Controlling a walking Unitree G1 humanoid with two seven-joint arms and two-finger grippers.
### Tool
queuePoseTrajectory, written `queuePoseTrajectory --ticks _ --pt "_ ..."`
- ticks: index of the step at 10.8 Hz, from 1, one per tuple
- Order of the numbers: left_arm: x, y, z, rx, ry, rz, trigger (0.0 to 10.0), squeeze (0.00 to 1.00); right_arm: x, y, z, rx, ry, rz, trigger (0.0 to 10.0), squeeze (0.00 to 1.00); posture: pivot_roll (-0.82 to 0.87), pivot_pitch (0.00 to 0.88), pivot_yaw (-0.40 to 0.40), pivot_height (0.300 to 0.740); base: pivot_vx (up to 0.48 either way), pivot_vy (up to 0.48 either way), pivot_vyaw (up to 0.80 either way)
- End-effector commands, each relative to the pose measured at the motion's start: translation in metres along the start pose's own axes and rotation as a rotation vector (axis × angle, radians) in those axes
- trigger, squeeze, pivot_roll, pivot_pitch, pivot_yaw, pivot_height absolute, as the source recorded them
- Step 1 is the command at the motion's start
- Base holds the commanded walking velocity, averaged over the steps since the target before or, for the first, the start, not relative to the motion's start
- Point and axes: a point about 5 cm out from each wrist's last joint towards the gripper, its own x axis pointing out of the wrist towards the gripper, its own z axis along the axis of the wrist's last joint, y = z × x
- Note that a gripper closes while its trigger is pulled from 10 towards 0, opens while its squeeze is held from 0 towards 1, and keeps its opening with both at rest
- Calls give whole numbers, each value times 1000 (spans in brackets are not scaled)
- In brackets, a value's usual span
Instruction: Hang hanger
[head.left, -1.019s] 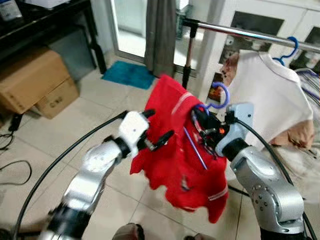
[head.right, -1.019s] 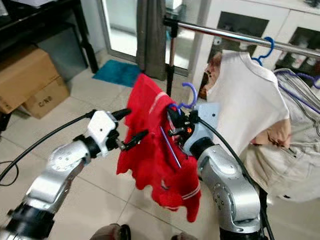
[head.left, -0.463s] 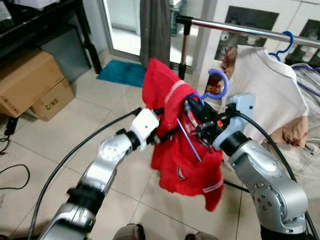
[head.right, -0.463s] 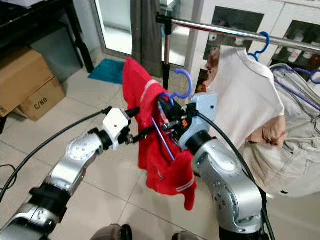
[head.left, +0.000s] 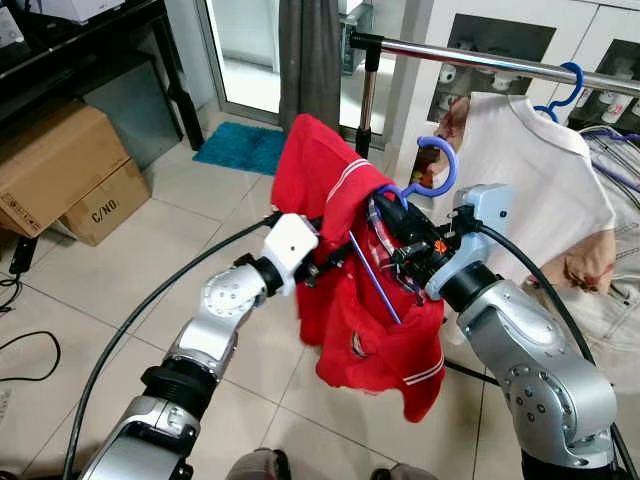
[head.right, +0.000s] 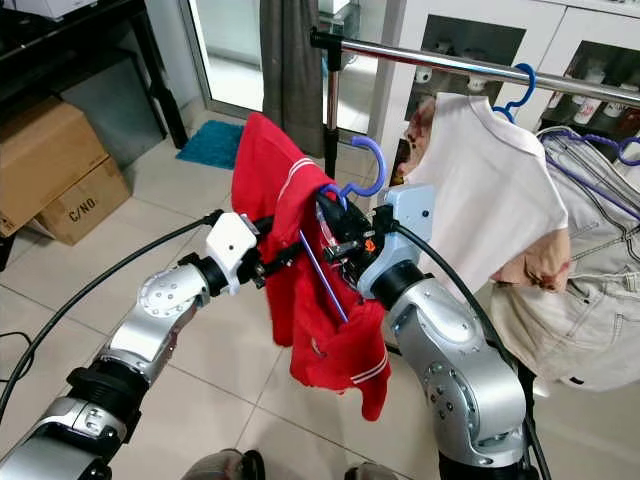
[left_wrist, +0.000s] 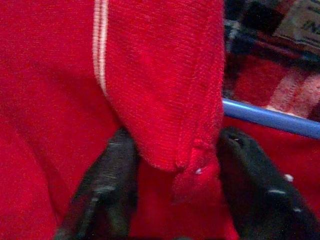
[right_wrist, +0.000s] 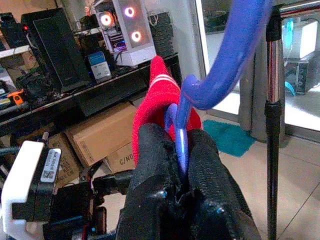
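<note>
1. Two grippers are engaged. Your right gripper (head.left: 392, 222) is clamped on the neck of the blue hanger (head.left: 432, 172), just under its hook; the right wrist view shows both fingers (right_wrist: 155, 165) pressed against the stem.
2. Your left gripper (head.left: 322, 262) is beside the right one, its fingers (left_wrist: 107, 185) set narrow around a fold of the red shirt (head.left: 345, 290). You cannot tell from the left wrist view whether they pinch the cloth or merely straddle it.
3. The shirt hangs from the hanger, draping below both grippers. Judge it soft and light: it will swing and may slide off a shoulder if you tilt the hanger. The hanger itself looks like thin stiff plastic; keep your hold at the neck, where it is.
4. The hook stands just above your right gripper, its opening facing to your left.
5. Beyond and above the right gripper runs the metal rail (head.left: 480, 60), well apart from the hook. A white shirt (head.left: 530, 180) on a second blue hanger already occupies the rail farther along.
6. Hidden: the hanger's arms lie mostly under the red cloth, only one blue bar showing, so how well the shirt is seated cannot be confirmed.
</note>
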Motion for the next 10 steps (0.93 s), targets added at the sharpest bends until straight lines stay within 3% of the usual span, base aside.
queuePoseTrajectory --ticks 1,5,7,9,10 --pt "1 6 5 -1 -25 13 0 0 0 5 10 -6 -40 29 0 0 -48 48 49 740 0 0 0" --pt "-6 18 9 -47 -77 78 0 0 1 2 5 -19 -12 9 0 0 -43 44 47 740 0 0 0" --pt "-16 33 35 8 -173 64 0 0 -2 -6 -6 -97 89 -2 0 0 -45 46 51 740 0 0 0" --pt "-33 70 72 107 -246 178 0 0 -12 -11 -17 -184 188 84 0 0 -42 50 49 740 0 0 0" --pt "-55 116 100 187 -226 313 0 0 -23 -8 -17 -221 223 225 0 0 -34 55 41 740 0 0 0"
